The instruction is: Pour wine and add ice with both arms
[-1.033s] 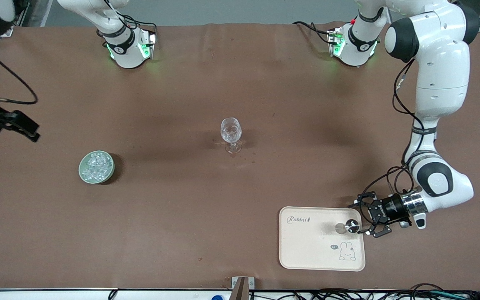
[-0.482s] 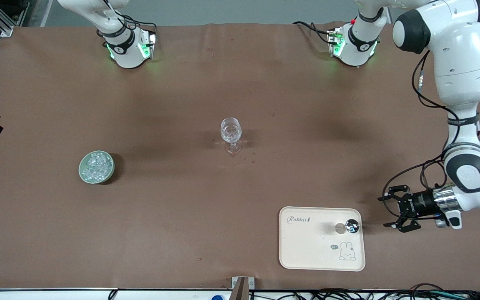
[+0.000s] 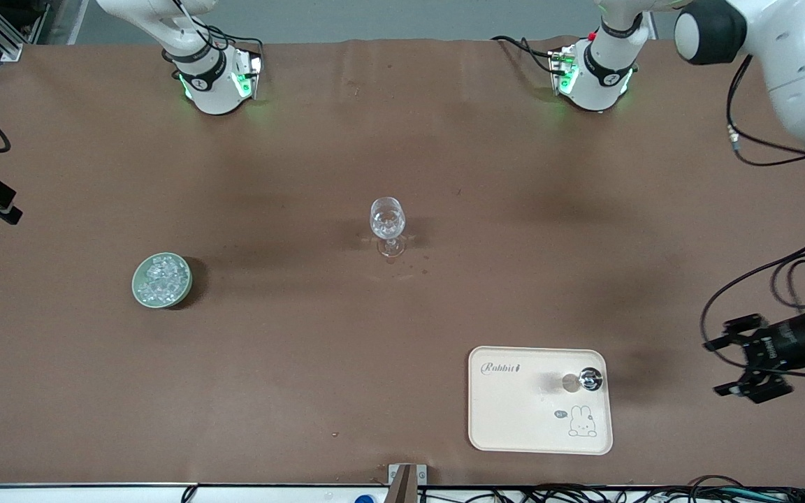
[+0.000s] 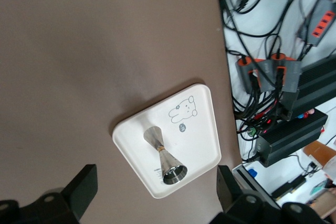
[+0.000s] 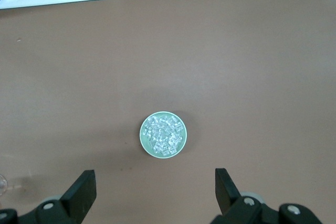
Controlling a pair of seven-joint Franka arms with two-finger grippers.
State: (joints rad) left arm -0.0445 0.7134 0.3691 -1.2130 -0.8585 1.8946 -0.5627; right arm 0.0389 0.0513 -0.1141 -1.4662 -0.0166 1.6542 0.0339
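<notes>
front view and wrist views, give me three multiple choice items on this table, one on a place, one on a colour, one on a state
1. Where is the metal measuring cup?
A. on the cream tray
B. in the green bowl
C. beside the wine glass

2. What colour is the bowl that holds the ice?
A. red
B. pale green
C. black

3. How is the left gripper?
A. shut on the measuring cup
B. shut on the wine glass
C. open, holding nothing

Answers:
1. A, the cup stands upright on the tray, at the left arm's end of the table.
2. B, its rim shows pale green around the clear chunks.
3. C, its fingers stand spread in the left wrist view with nothing between them, over bare table beside the tray.

The wine glass stands upright mid-table.
</notes>
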